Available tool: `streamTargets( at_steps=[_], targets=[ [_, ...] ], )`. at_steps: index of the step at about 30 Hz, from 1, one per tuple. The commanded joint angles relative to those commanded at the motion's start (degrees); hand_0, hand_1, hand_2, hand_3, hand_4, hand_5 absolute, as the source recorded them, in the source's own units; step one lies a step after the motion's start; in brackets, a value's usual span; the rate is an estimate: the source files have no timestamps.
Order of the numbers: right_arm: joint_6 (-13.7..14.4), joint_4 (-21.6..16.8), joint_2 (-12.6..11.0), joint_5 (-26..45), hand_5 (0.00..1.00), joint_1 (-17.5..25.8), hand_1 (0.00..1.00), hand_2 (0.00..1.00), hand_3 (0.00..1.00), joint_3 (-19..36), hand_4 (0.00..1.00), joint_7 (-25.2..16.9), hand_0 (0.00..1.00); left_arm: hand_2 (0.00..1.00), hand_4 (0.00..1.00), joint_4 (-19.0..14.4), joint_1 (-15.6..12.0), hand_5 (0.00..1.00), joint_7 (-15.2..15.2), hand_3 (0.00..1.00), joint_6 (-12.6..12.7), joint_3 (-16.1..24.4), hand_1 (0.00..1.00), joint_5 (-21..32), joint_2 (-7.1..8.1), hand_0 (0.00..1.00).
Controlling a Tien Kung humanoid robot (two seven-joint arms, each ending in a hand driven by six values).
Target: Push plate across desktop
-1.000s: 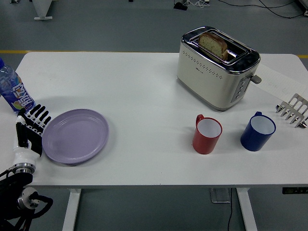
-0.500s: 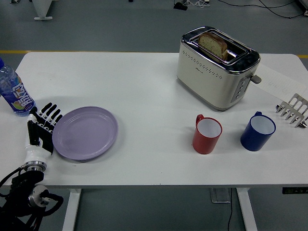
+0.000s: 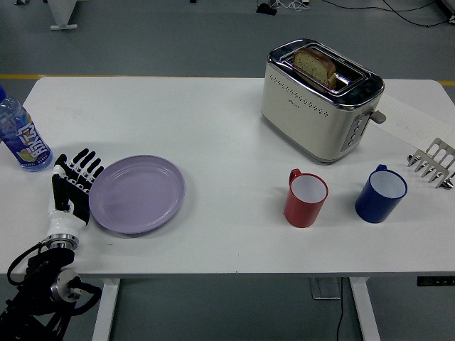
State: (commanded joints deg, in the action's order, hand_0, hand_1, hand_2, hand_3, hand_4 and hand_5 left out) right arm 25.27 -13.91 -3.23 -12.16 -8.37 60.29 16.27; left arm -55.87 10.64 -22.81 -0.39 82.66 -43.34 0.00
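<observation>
the left hand (image 3: 73,186) sits at lower left, fingers straight and flat against the left rim of the lilac plate (image 3: 137,194), gripping nothing. best to push low and level toward the right of the bench (image 3: 213,241), stopping short of the red mug (image 3: 306,198).

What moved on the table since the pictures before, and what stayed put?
The purple plate slid to the right, toward the red mug. The left hand moved along with it, flat against the plate's left edge, fingers spread, pushing and not gripping. The bottle, toaster, both mugs and the metal rack stayed where they were.
</observation>
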Motion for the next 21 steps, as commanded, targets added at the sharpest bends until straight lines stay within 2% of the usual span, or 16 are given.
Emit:
streamTargets(
  at_steps=[21],
  targets=[
    [-0.02, -0.1, -0.02, -0.82, 0.454, 0.47, 0.461, 0.572, 0.579, 0.31, 0.307, 0.24, 0.55, 0.76, 0.521, 0.15, 0.52, 0.998, -0.15, 0.673, 0.02, -7.29, 0.786, 2.07, 0.0, 0.778]
  ],
)
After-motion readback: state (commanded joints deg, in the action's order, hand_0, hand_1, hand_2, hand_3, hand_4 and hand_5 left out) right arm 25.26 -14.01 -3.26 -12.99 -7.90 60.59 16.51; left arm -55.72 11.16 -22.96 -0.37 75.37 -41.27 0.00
